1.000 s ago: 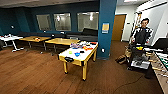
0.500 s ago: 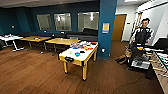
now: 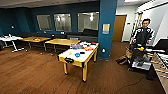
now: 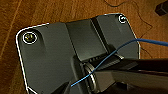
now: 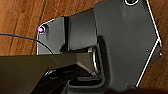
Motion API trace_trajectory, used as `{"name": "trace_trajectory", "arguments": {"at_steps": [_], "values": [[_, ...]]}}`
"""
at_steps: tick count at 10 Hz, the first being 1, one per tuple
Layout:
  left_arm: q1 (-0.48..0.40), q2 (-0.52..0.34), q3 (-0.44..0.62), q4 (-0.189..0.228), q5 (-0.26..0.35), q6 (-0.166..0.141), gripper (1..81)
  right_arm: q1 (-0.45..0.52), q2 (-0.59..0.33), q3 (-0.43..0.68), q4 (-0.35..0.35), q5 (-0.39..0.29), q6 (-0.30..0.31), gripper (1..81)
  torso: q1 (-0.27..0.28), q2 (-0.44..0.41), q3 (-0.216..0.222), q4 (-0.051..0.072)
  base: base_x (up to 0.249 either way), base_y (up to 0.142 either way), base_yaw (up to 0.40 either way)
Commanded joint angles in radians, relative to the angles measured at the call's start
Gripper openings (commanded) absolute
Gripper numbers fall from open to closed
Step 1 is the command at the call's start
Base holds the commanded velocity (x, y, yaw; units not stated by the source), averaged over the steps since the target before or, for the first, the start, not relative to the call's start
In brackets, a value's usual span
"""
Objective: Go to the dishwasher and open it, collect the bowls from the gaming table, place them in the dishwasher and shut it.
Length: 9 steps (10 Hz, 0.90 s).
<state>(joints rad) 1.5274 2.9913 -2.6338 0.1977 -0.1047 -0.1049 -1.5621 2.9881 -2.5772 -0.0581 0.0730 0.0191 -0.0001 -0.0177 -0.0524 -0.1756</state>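
The gaming table [image 3: 86,56], with a white top, a yellow edge and yellow legs, stands in the middle of the room ahead of me. On its near half sit the lime green bowl [image 3: 70,53] and, beside it, the blue bowl [image 3: 77,54]. Colourful items [image 3: 83,46] lie on its far end. The dishwasher is out of view. Both wrist views look down on the robot's dark plate above the wooden floor [image 4: 50,12].
A blue pillar [image 3: 107,27] rises just behind the table's right end. Wooden tables [image 3: 61,41] stand at the back left. A person [image 3: 143,33] with a control rig stands at the right, near a table-football table [image 3: 162,62]. A cable [image 3: 130,83] trails on the floor.
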Motion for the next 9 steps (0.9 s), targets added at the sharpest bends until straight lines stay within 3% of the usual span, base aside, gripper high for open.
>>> {"name": "trace_trajectory", "arguments": {"at_steps": [1, 9], "values": [[-0.056, -0.004, 0.003, -0.001, 0.039, 0.002, 81.1, 0.055, 0.004, 0.006, -0.012, -0.047, -0.002, 81.1, 0.000, 0.000, 0.000, 0.000, 0.137, 0.000, 0.000], [-0.056, -0.004, 0.003, -0.003, 0.039, 0.002, 81.1, 0.055, 0.004, 0.005, -0.020, -0.045, -0.002, 81.1, 0.001, 0.000, 0.000, 0.000, 0.136, 0.000, 0.000]]}}
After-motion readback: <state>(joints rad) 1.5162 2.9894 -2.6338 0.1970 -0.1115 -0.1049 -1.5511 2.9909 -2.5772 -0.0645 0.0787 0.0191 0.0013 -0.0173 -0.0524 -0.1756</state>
